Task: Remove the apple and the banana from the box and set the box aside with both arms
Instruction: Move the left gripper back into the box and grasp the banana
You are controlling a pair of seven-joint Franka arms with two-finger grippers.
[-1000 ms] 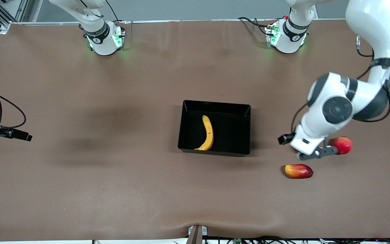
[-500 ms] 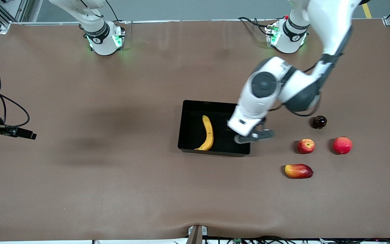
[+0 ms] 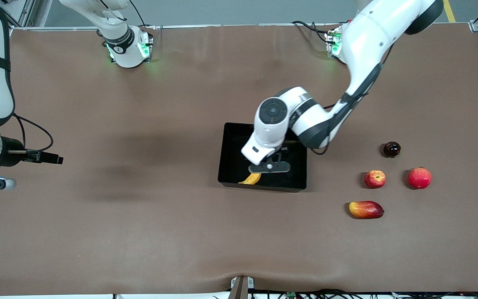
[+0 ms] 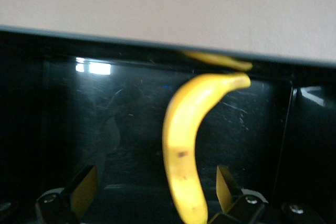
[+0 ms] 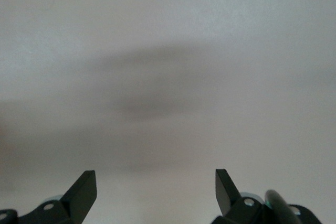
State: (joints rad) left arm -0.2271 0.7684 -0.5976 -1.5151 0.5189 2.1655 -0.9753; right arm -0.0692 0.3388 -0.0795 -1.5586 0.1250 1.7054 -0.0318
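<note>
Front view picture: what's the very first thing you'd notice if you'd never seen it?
The big white left arm stretching out over the black box in the middle of the table, its left gripper open right above the yellow banana lying inside. Next, the small apple sitting on the brown table toward the left arm's end. The right gripper waits open over bare table at the right arm's end.
</note>
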